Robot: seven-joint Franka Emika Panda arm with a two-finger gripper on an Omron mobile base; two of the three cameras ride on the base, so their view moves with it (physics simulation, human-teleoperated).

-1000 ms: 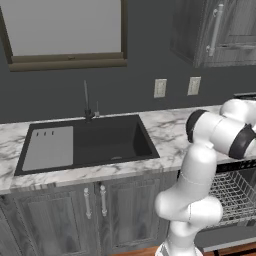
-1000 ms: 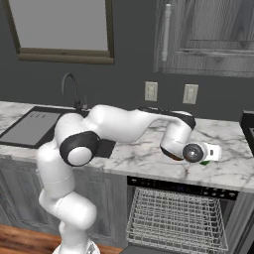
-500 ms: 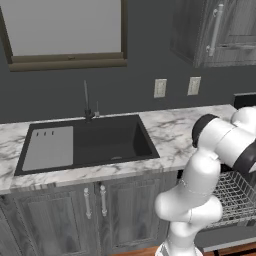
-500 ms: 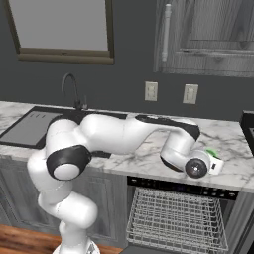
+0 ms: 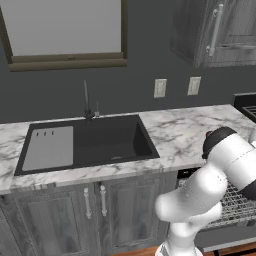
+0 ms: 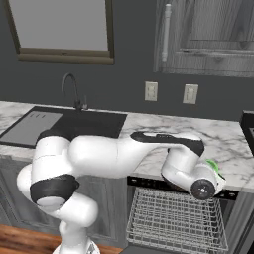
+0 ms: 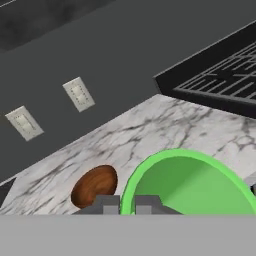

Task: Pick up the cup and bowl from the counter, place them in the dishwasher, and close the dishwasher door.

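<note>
Cup rim between closed end effector fingertips, bowl beside.

The cup was bright green, and the hand view looked straight into its open mouth, its rim pinched right at the fingertips. From the right base view just a sliver of green peeked out behind the wrist, over the front edge of the counter. The bowl was small, round and reddish-brown, sitting upright on the white marble beyond the cup, just to its left in the hand view. The dishwasher sat below the hand with its white wire rack pulled out; I couldn't make out the door.
</note>
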